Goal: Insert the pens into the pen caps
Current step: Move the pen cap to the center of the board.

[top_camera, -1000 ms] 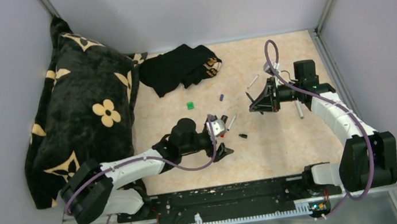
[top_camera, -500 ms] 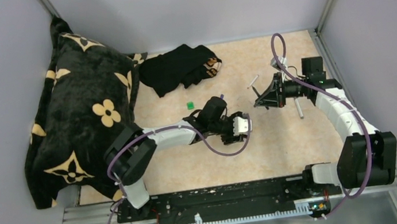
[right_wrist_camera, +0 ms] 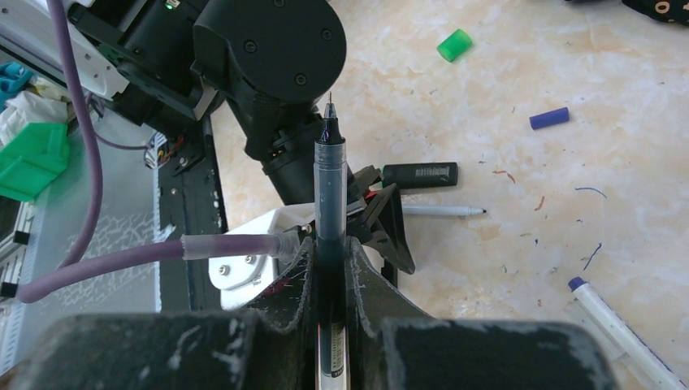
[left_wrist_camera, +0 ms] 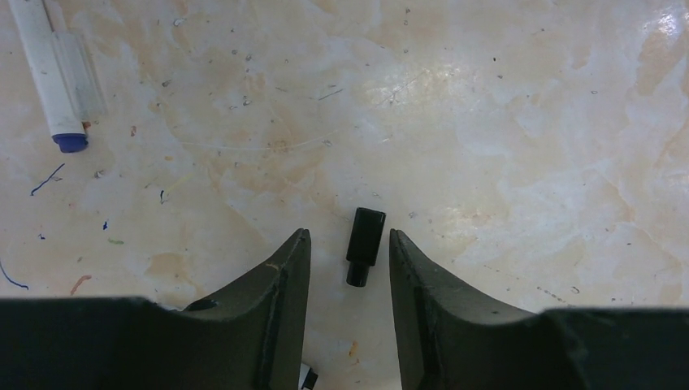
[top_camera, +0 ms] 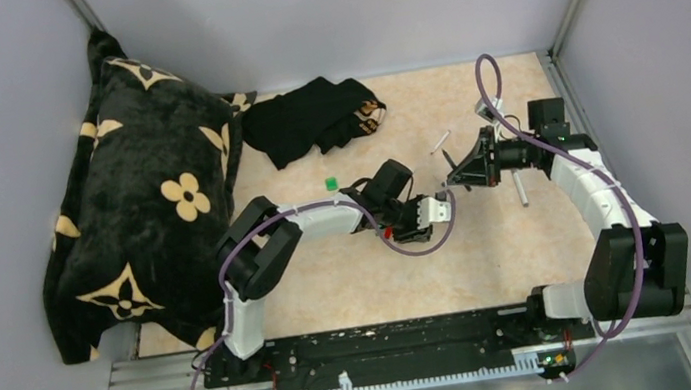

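Judging progress, I find no pen capped yet. My left gripper [left_wrist_camera: 348, 237] has its fingers spread, straddling a black cap [left_wrist_camera: 365, 246] that lies on the table [left_wrist_camera: 504, 122]. My right gripper [right_wrist_camera: 329, 248] pinches a dark pen [right_wrist_camera: 330, 179], tip bare. A green cap [right_wrist_camera: 454, 45], purple cap [right_wrist_camera: 549, 118], black marker [right_wrist_camera: 420, 174] and thin white pen [right_wrist_camera: 443, 210] lie loose. By my reading, every insertion remains.
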Tool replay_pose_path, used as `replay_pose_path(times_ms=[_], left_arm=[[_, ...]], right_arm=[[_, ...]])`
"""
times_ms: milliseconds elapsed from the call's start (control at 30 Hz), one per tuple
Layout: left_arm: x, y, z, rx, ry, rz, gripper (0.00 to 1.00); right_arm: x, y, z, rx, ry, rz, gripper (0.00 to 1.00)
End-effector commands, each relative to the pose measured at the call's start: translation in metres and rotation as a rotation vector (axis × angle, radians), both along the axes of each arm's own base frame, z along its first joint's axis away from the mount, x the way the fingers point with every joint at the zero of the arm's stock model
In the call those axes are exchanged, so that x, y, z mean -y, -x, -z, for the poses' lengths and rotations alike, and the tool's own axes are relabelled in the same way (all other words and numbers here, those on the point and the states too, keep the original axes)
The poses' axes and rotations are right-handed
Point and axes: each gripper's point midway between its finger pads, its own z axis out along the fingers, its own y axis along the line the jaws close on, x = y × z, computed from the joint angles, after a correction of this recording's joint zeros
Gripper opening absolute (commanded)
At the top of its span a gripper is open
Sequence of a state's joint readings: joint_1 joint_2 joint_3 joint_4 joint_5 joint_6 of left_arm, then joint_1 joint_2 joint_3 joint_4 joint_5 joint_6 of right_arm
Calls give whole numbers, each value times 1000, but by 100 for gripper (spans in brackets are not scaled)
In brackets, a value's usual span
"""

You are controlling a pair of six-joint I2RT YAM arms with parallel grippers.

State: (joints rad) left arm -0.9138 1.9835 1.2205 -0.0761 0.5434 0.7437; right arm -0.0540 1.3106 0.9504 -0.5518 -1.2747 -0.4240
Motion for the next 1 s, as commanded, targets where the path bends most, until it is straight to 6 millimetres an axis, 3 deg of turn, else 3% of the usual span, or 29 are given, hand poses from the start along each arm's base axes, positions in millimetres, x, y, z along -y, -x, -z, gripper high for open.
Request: replay_pose_path(times_ms=[0, 300, 400, 533, 733, 967], left_arm=[[0, 5, 6, -25, -34, 33, 45], [-1, 14, 19, -38, -102, 40, 36], [-1, 13, 21, -32, -125, 20, 16], [-11, 13, 18, -57, -166, -72, 8], [-42, 45, 1, -156, -180, -306, 3], [-96, 82, 6, -331, -235, -757, 0]], right_arm=[[2, -6, -20, 69, -25, -19, 0], [2, -6, -20, 65, -30, -19, 0], [2, -6, -20, 67, -29, -20, 0], [2, -6, -19, 63, -28, -19, 0], [3, -6, -18, 64, -24, -15, 0], [3, -7, -16, 62, -22, -14, 0]])
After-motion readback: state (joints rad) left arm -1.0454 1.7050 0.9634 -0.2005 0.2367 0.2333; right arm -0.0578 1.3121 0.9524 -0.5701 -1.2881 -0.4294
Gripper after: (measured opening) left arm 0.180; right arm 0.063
